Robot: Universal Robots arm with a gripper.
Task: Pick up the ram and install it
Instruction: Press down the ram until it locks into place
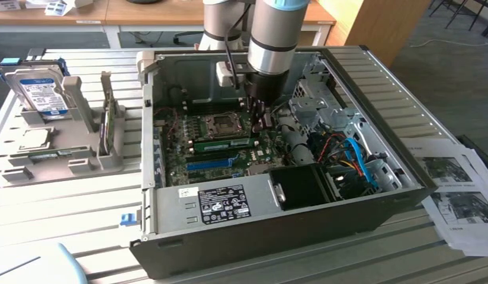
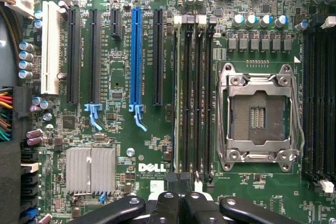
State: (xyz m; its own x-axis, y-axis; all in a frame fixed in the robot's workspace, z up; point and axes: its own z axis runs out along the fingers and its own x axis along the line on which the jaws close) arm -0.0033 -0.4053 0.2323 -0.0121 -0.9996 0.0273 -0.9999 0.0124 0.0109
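hovering low inside the open computer case [image 1: 433, 171], gripper [image 2: 178, 203] with fingers pressed together, nothing pinched between them. just beyond the fingertips, the ram [image 2: 177, 98] stands on edge in a slot beside the black memory slots [image 2: 202, 98], next to the cpu socket [image 2: 260, 116]; exterior view shows it as a green stick [image 1: 225, 144] on the motherboard [image 2: 121, 145]. farther along, blue slot [image 2: 136, 59]. outside the case, hard drive [image 1: 40, 92] in a grey holder [image 1: 82, 160] on the exterior view's left

Slatted grey desk [image 1: 62, 207] carries open PC case [image 1: 260, 225], grey parts holder [image 1: 58, 160] at the exterior view's left, printed paper sheets [image 1: 461, 195] at the right, blue clip [image 1: 128, 220] beside case.
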